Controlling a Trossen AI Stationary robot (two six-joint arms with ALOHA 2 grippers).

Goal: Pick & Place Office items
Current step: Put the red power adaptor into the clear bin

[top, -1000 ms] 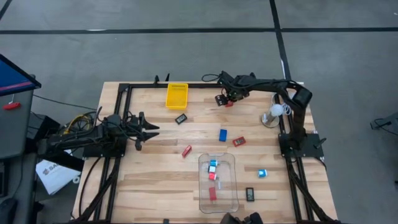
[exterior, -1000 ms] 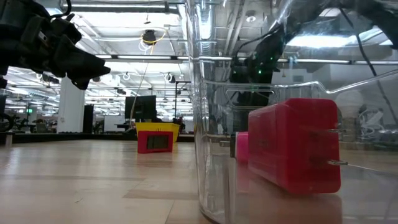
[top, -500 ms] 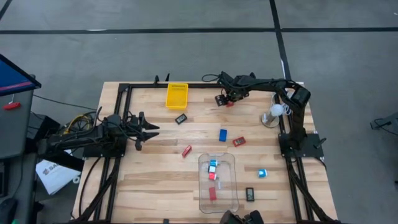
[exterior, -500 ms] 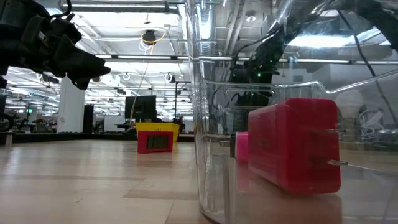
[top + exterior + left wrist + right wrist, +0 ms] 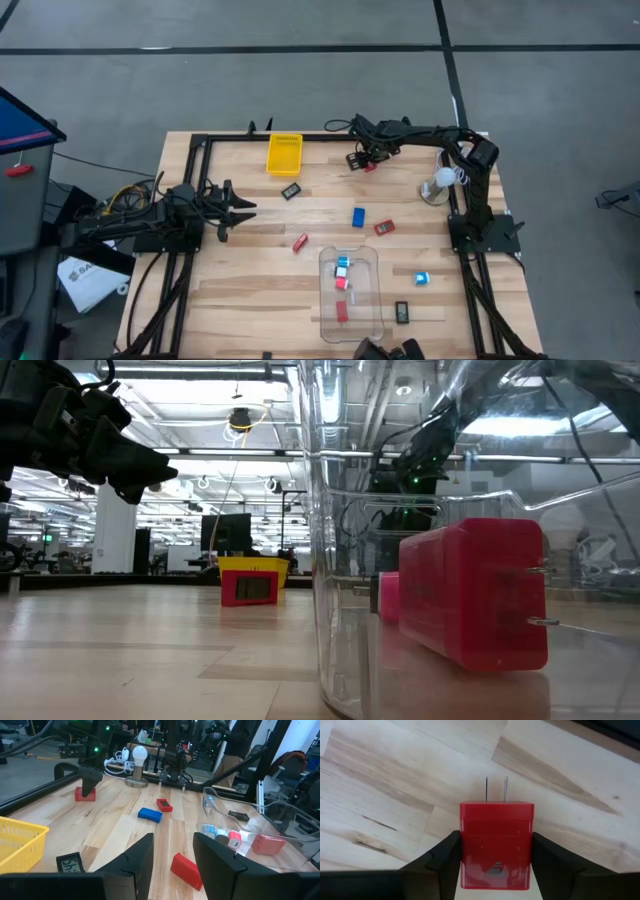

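A red plug-in charger (image 5: pixel 496 845) with silver prongs is framed by black fingers (image 5: pixel 440 857) over pale, streaked wood (image 5: pixel 380 785); a yellow tray (image 5: pixel 284 153), blue block (image 5: pixel 358 216) and clear bin (image 5: pixel 352 294) are seen elsewhere.

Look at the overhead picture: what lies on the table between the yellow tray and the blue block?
In the high view, one black rectangle with a pale label lies between the yellow tray and the blue block, nearer the tray; otherwise bare wood.

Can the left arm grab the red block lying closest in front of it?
Probably yes. The left end effector is open and hovers over bare wood, and the red block lies loose with nothing between them. The right end effector is busy far away.
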